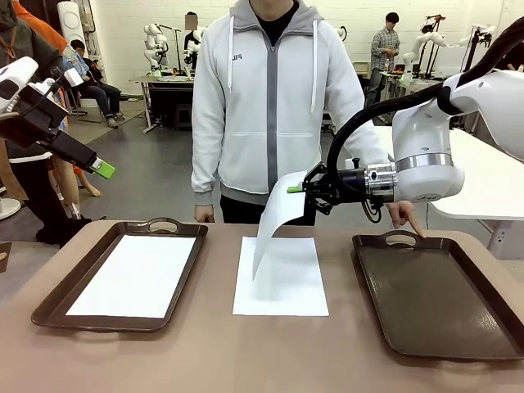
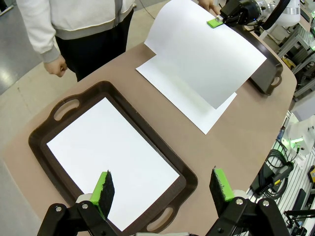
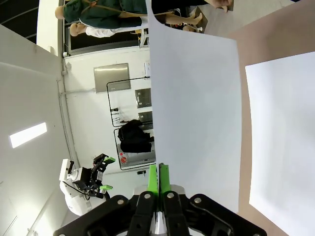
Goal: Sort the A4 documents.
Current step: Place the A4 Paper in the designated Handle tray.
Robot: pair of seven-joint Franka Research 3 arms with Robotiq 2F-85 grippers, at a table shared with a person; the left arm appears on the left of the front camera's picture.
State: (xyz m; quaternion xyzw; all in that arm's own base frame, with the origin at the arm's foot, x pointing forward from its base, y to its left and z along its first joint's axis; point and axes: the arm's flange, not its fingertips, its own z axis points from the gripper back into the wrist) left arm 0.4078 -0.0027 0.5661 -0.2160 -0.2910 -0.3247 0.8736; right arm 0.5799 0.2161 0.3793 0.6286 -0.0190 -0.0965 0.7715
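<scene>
Three paper sheets, two trays, two pincers.

Tray sheet (image 1: 135, 274) lies flat inside the left tray (image 1: 49, 299), by the left edge of the surface (image 1: 205, 352). Flat sheet (image 1: 282, 286) lies on the bare surface at mid-width, between the trays and touching neither. Held sheet (image 1: 278, 217) hangs curled above the flat sheet. The right pincer (image 1: 296, 189) is clamped on its upper edge, pads pressed together over the paper. Cannot tell if its lower edge touches the flat sheet.

Right tray (image 1: 367, 286) sits by the right edge, dark floor showing. Person's hand (image 1: 405, 214) has fingertips at its far handle.

Left pincer (image 2: 162, 177) hovers over the left tray's near end, pads apart.
</scene>
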